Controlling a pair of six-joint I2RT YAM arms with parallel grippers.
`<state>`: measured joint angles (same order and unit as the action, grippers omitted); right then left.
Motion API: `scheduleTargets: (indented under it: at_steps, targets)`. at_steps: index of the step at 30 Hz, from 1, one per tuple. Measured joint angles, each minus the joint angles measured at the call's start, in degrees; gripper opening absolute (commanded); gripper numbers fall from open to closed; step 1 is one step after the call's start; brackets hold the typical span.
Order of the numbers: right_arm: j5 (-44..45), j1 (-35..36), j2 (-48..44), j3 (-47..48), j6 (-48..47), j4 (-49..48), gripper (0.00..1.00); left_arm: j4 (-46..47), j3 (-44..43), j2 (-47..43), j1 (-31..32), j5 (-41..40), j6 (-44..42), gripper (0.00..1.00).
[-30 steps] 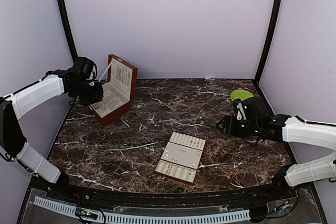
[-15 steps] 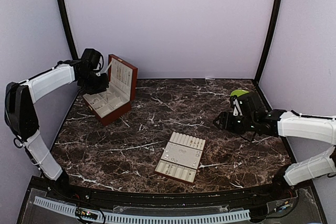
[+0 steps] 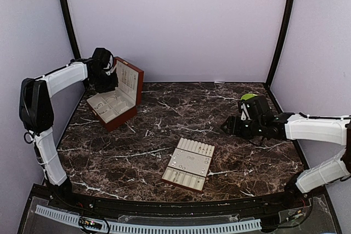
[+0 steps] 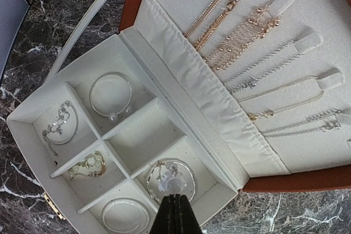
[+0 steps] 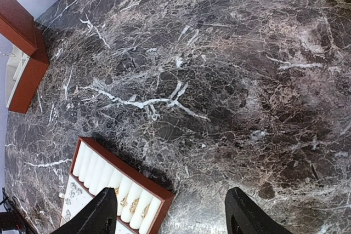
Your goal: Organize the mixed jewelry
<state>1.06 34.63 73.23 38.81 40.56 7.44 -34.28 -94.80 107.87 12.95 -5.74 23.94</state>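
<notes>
Counter (image 3: pixel 164 119): dark brown marble with white veins, glossy and flat.
Wooden box (image 3: pixel 122 118): red-brown and rectangular. It stands open at the far left of the counter, with the lid upright and a cream fabric lining inside.
Box base: thin cream walls divide it into square compartments. Five of them each hold one of the bracelets (image 4: pixel 111 95), which are silvery or gold-toned hoops, some of them beaded.
Box lid: fine gold and silver chains (image 4: pixel 241 31) hang side by side from padded tabs over a gathered cream pocket.
Insert tray (image 3: pixel 194 149): cream with a red-brown rim. It lies flat near the middle of the counter, well apart from the box, and has a row of padded rolls along its far end.
Mixed jewelry (image 3: pixel 185 162): tiny pale specks lie on the flat middle section of the tray. In the right wrist view, a few gold-toned bits sit between the rolls. They are too small to identify.
Green dish (image 3: pixel 248 98): lime, with a rounded edge. It sits at the far right of the counter, partly hidden behind the right arm.
Left gripper (image 4: pixel 174 212): it is above the compartments of the box. The black jaws are pressed together and overlap a silver bracelet in the view.
Right gripper (image 5: pixel 170 198): it is over bare counter, with the jaws spread wide and the corner of the tray between them in the view.
</notes>
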Motion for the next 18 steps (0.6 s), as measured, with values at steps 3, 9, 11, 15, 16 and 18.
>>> scheduleTargets:
  at_steps: [3, 9, 11, 15, 16, 18]
  targets:
    - [-0.2, -0.3, 0.9, 0.6, 0.0, -0.2, 0.68, -0.1, -0.9, 1.6, -0.4, 0.0, -0.5, 0.00]
    - [-0.5, -0.7, 2.4, 1.1, -0.2, -0.6, 0.68, -0.1, -1.8, 3.8, -1.0, 0.0, -1.0, 0.00]
    - [-0.6, -0.9, 2.9, 1.3, -0.4, -0.7, 0.68, -0.1, -1.8, 4.4, -1.2, 0.0, -1.1, 0.00]
    - [-1.5, -1.1, 3.5, 1.7, -0.6, -0.9, 0.68, -0.1, -1.8, 5.1, -1.4, 0.0, -1.3, 0.00]
    - [-1.6, -1.1, 3.6, 1.8, -0.7, -1.0, 0.68, -0.1, -1.9, 5.2, -1.5, 0.0, -1.3, 0.00]
    - [-1.9, -1.2, 3.7, 1.9, -0.8, -1.1, 0.68, -0.1, -1.9, 5.5, -1.6, 0.0, -1.3, 0.01]
